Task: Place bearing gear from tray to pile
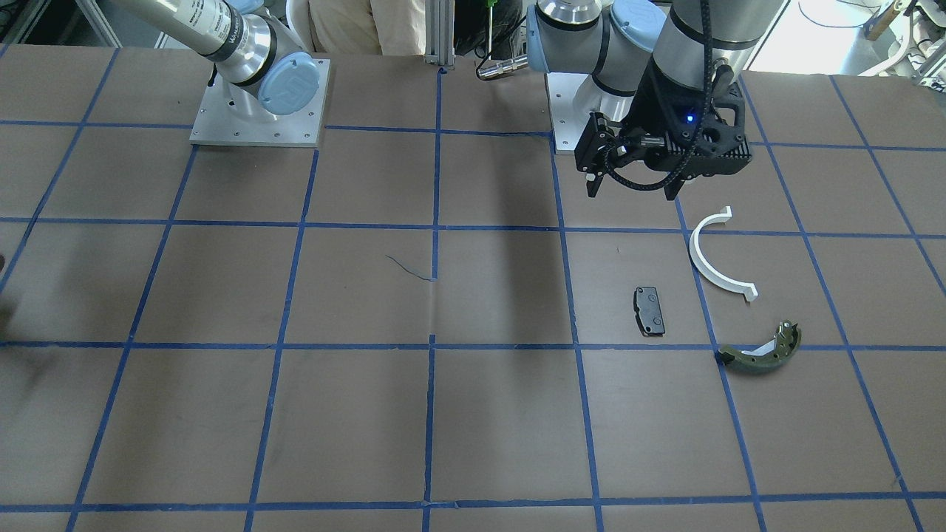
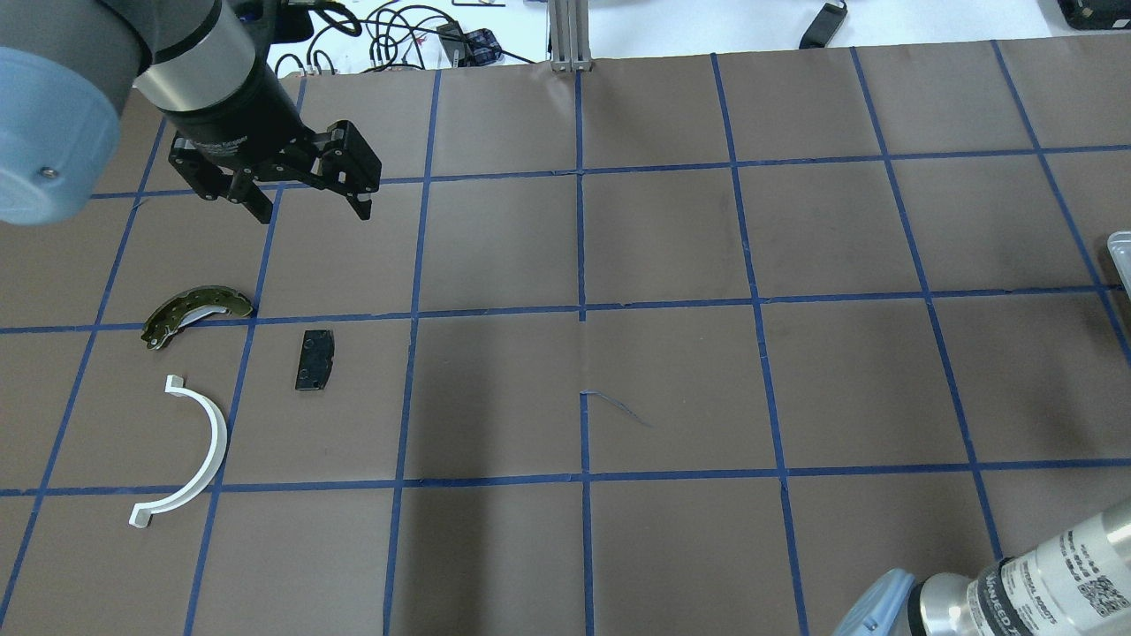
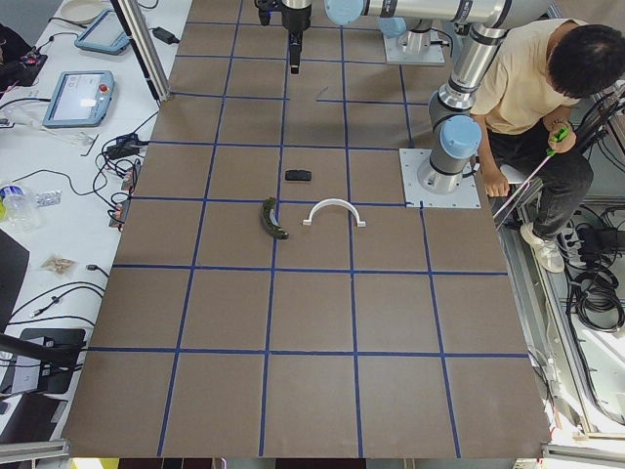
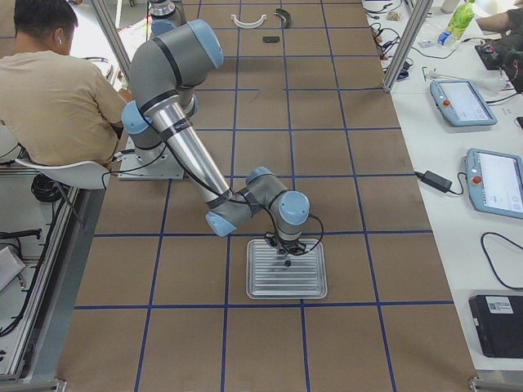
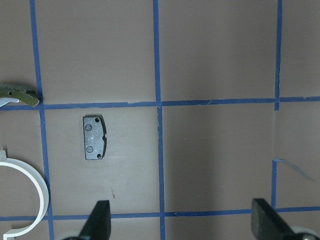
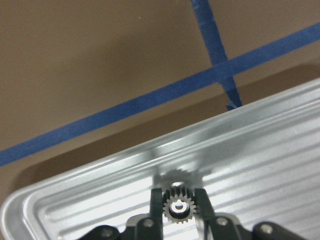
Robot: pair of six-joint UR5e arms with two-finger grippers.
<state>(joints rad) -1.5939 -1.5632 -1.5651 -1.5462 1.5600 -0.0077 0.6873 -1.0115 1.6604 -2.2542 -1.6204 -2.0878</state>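
Note:
The small silver bearing gear [image 6: 177, 207] sits between the fingers of my right gripper [image 6: 177, 199], which is shut on it, low inside the ribbed metal tray [image 6: 75, 190]. The exterior right view shows that arm bent down over the tray [image 4: 265, 286]. The pile lies far off: a white half-ring [image 2: 201, 450], a black pad [image 2: 315, 359] and an olive brake shoe [image 2: 190, 311]. My left gripper [image 2: 315, 214] hangs open and empty above the table just beyond the pile, with the pad [image 5: 94, 137] below it.
An operator [image 4: 53, 82] sits beside the robot bases. Pendants and cables lie on the white side bench [image 4: 490, 180]. An aluminium post [image 2: 571, 35] stands at the table's far edge. Only the tray's corner [image 2: 1120, 256] shows at the overhead view's right edge.

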